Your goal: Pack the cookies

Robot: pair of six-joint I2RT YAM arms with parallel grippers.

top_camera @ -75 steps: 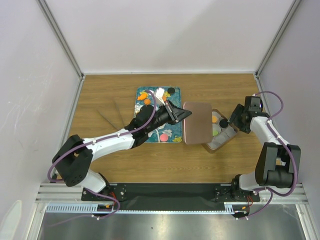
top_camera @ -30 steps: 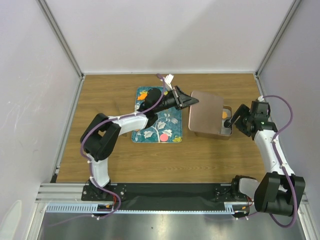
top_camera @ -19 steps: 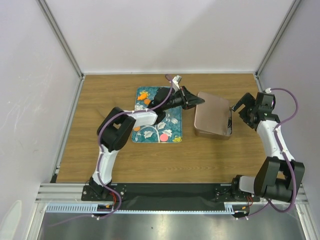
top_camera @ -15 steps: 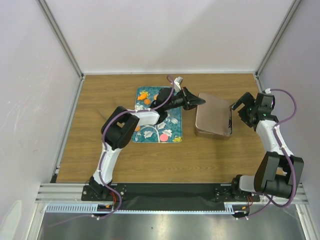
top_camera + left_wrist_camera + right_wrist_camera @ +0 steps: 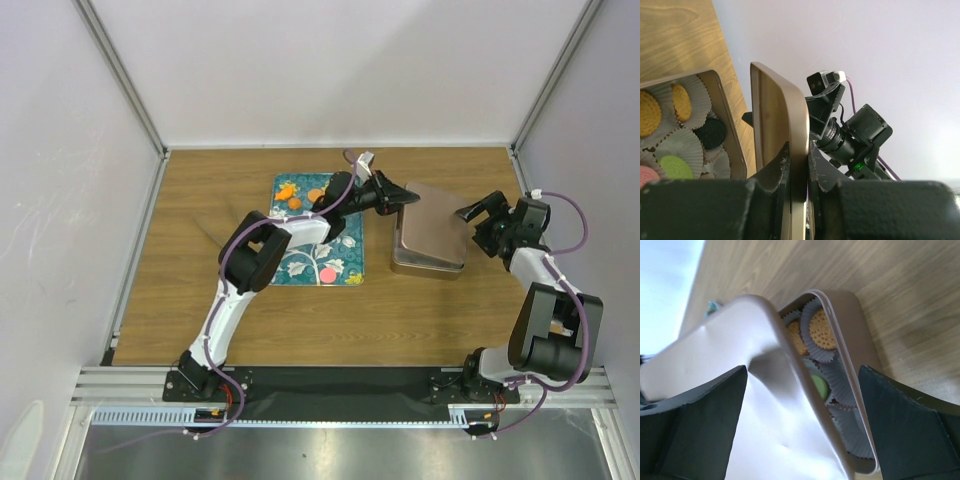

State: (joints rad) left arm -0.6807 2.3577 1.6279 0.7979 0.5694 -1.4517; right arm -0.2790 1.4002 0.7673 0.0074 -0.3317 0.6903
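Observation:
My left gripper (image 5: 408, 195) is shut on the edge of the brown tin lid (image 5: 432, 225), which hangs tilted over the open tin (image 5: 425, 265). In the left wrist view the fingers (image 5: 782, 167) pinch the lid (image 5: 775, 115); beside it the tin (image 5: 727, 145) holds orange (image 5: 650, 114), black (image 5: 710, 134) and green (image 5: 675, 167) cookies in paper cups. My right gripper (image 5: 478, 215) stands open at the tin's right side, its jaws wide around lid (image 5: 730, 390) and tin (image 5: 855, 335), touching neither. An orange (image 5: 822, 330) and a green cookie (image 5: 820, 386) show there.
A teal printed tray (image 5: 300, 262) lies left of the tin, with two orange cookies (image 5: 294, 203) and a pink one (image 5: 327, 275) on it. White walls close the table at the back and both sides. The right arm's camera (image 5: 860, 135) shows just behind the lid.
My left gripper has carried the lid rightward over the tin and tipped it. My right gripper has opened wide and risen a little at the tin's right end.

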